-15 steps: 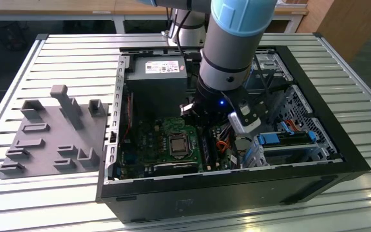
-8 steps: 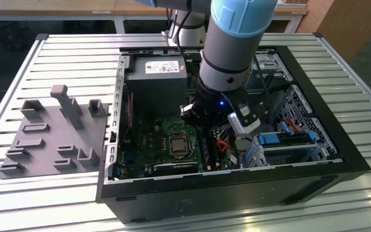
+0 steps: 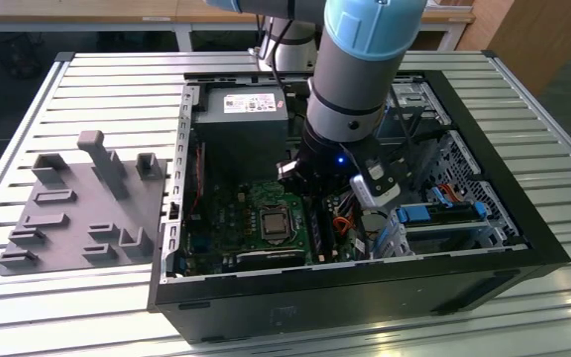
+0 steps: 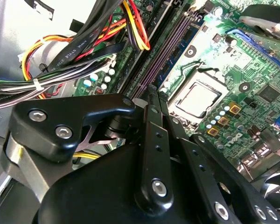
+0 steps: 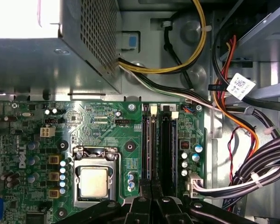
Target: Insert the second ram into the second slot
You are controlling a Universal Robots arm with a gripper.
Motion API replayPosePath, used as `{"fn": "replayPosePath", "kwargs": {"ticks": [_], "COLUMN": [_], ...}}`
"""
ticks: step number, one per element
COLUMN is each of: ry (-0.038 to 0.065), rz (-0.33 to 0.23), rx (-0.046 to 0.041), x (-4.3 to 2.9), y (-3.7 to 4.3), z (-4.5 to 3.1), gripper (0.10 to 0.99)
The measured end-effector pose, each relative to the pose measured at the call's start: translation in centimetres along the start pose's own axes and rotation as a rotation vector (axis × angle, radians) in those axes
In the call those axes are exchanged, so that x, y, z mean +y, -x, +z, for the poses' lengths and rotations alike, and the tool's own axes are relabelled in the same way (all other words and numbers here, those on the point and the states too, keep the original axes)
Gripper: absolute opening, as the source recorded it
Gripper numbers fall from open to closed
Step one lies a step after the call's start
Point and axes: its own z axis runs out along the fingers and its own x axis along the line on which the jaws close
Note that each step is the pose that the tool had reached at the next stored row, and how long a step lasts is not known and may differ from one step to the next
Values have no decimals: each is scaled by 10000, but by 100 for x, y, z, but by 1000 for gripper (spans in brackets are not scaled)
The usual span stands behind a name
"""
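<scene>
The claw (image 4: 154, 93) hangs low inside the open computer case (image 3: 365, 297), right over one end of the black memory slots (image 5: 166, 149). It is shut together on nothing, so the second ram is not in it; whether that is seated in a slot I cannot tell. Just beside the slots sits the processor socket (image 5: 94, 181) on the green motherboard (image 5: 107, 121). Beyond, a white tag (image 5: 241, 85) hangs on the wiring (image 5: 266, 163). The grey power supply (image 3: 241, 141) carries a white label (image 3: 256, 103), its print too small to read. Blue drive-bay clips (image 3: 415, 214) sit toward the exterior view's right. The case stands on a slatted bench (image 3: 97, 82) beside a grey fixture block (image 3: 68, 223)
</scene>
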Motion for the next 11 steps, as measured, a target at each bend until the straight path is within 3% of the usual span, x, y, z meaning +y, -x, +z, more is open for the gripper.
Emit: {"fn": "replayPosePath", "kwargs": {"ticks": [11], "ry": [-4], "rz": [-17], "rx": [21], "x": [-2], "y": [19], "z": [32], "gripper": [118]}}
